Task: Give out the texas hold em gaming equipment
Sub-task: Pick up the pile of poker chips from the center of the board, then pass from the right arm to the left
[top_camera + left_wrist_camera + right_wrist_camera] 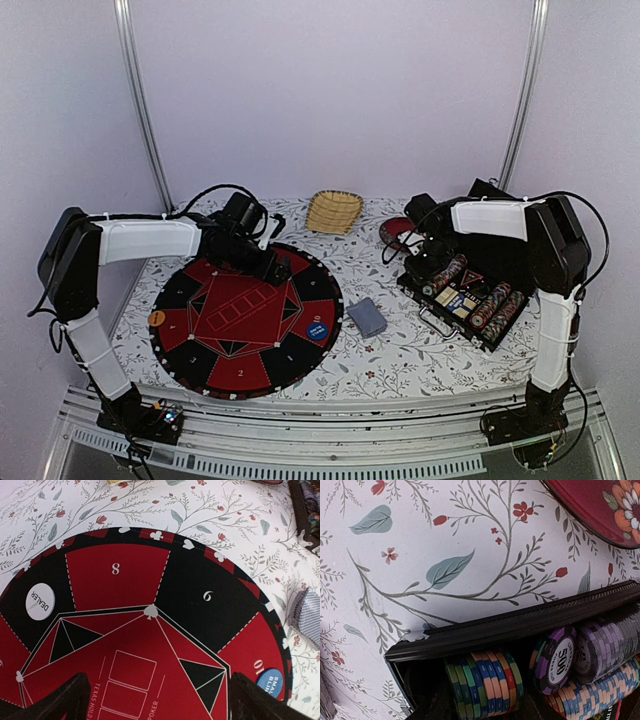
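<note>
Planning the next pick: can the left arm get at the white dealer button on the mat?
Probably yes: the left gripper hangs open over the mat, and the dealer button lies bare on a black segment close by, nothing covering it.

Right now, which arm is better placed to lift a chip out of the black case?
Right, probably: the right fingers hang directly over the chips in the black case, while the left fingers hover open above the round poker mat, well away.
</note>
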